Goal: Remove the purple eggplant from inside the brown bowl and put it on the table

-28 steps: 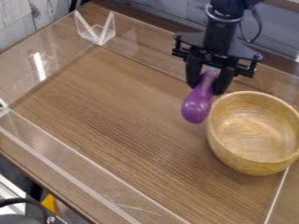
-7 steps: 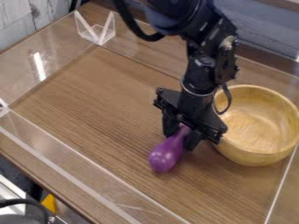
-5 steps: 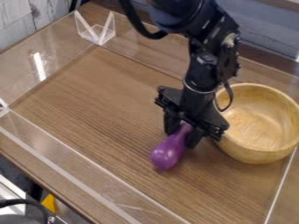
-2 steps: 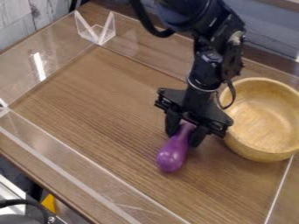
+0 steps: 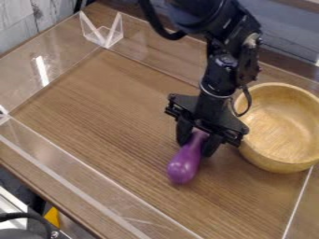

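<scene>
Claw (image 5: 201, 140) pinched on thin end of purple eggplant (image 5: 186, 163). Eggplant's fat end rests on table (image 5: 100, 112), just beside brown bowl (image 5: 282, 126), outside it.

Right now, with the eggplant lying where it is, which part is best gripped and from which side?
The narrow stem end, from the stem side, slanting down. The purple eggplant rests bulb-down on the table, its thin end tilted up toward the gripper, which is shut on it there; the bulb looks too fat and glossy to pinch.
</scene>
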Tool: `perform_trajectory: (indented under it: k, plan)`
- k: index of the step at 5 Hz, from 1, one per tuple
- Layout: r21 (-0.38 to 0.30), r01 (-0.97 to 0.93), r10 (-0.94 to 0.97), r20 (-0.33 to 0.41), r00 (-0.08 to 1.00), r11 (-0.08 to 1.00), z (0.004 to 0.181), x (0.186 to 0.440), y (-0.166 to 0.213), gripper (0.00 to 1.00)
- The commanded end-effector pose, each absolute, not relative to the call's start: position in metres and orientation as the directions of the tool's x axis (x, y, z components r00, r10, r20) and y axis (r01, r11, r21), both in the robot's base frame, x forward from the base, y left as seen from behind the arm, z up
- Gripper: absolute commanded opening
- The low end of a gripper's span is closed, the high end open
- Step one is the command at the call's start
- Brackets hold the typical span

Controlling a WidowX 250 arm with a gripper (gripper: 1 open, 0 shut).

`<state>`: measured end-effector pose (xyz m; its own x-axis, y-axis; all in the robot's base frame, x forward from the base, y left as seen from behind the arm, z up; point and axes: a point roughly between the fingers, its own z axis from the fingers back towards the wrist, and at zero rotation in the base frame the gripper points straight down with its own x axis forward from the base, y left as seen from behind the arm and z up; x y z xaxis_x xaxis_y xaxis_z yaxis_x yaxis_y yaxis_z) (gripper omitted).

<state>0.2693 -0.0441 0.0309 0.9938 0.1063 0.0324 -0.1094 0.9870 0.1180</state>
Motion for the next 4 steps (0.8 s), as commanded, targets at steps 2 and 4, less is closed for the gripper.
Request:
perform_trajectory:
  k: [2,4]
  plan:
    - [0.087,-0.202,0.195,0.083,0.977,0.975,0.044,0.270,-0.041,1.00]
    - [0.073,-0.213,0.206,0.098,0.974,0.974,0.061,0.278,-0.040,0.00]
